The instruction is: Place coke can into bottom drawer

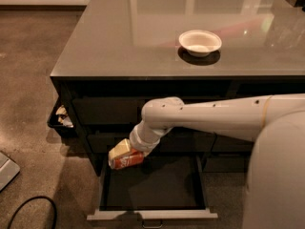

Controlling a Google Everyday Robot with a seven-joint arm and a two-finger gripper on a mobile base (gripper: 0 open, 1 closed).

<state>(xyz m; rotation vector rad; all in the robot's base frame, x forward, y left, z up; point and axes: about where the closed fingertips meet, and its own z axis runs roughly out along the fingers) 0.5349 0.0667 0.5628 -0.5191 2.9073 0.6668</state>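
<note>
1. While the arm [214, 120] reaches leftward across the cabinet front from the right, the gripper [123, 152] hangs at its left end, above the far left corner of the bottom drawer [157, 187].
2. Its fingers are mostly hidden under a pale covering, but they seem closed around the coke can [130, 160] — the can lies tilted on its side in the grip, its red body pointing right.
3. The can is at the drawer's left edge, just beside the cabinet face.
4. The drawer is pulled out toward the near side, its dark inside showing and its lighter front nearest.
5. Up on the grey countertop [124, 42] — well apart from the can — sits a white bowl [200, 42], far and to the right.
6. A black cable [28, 208] curls on the floor at near left.
</note>
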